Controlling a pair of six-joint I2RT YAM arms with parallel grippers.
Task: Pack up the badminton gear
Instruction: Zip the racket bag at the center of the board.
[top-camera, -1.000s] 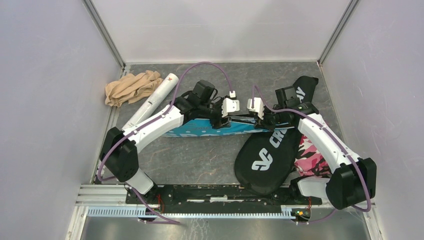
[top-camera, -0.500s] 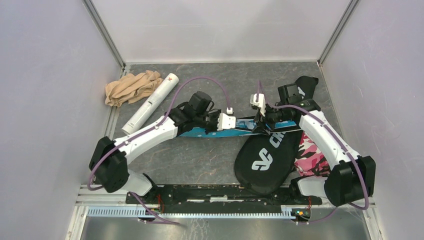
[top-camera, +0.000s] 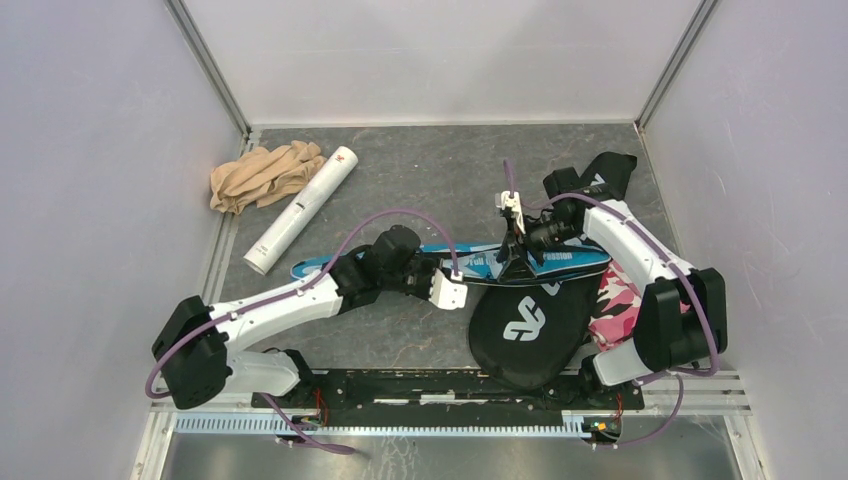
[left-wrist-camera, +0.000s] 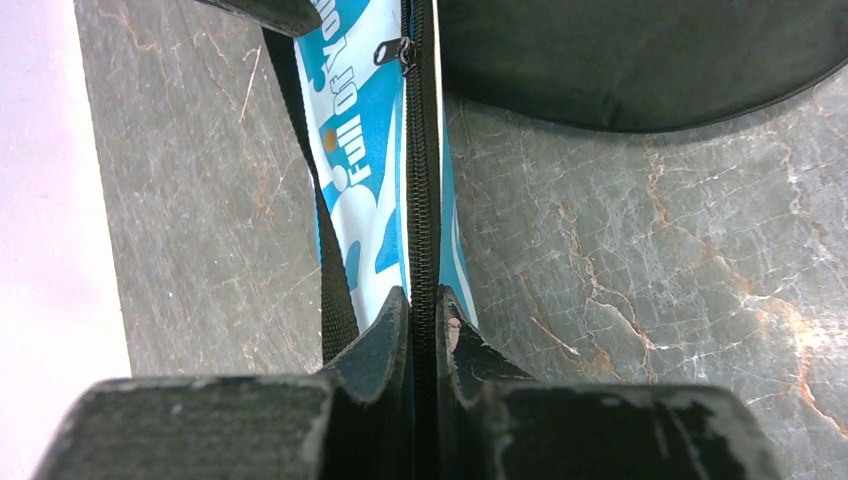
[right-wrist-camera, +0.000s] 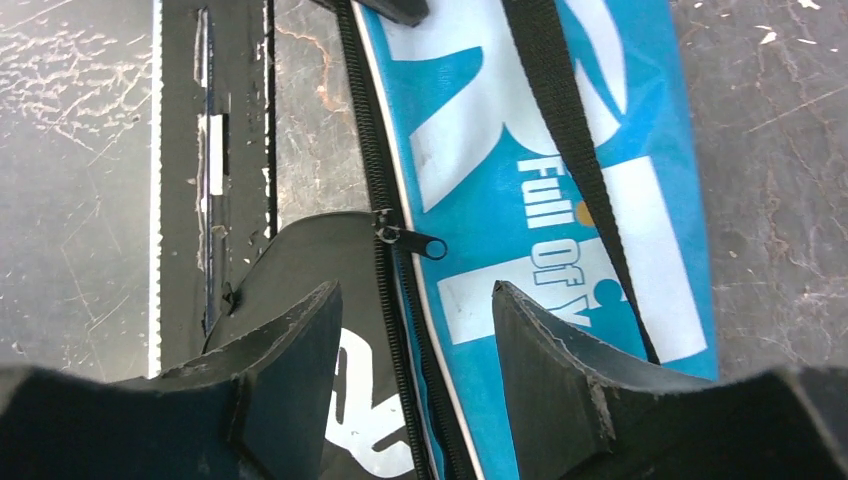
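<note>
The blue cover (top-camera: 478, 262) is held up on its edge across the middle of the top view. Its right end is resting over the top of the black cover (top-camera: 530, 320), which is filling the lower right. I am pinching its zipper edge with my left tool (left-wrist-camera: 423, 320), fingers narrowed right down on the black zip band at the bottom of the left wrist view. I judge that this is anchoring the fabric so the zip line is running straight and taut up the frame.

My right tool (right-wrist-camera: 412, 295) is hovering with its fingers spread and holding nothing. It is straddling the zipper pull (right-wrist-camera: 412, 240), which is sitting just above the gap in the centre of the right wrist view. That looks to me like lining up to take the pull and run it along the band. I cannot tell whether a racket is inside.

The white tube (top-camera: 300, 210) is lying at the upper left on the bench (top-camera: 400, 330), touching the tan cloth (top-camera: 260, 175) and well apart from both tools.
</note>
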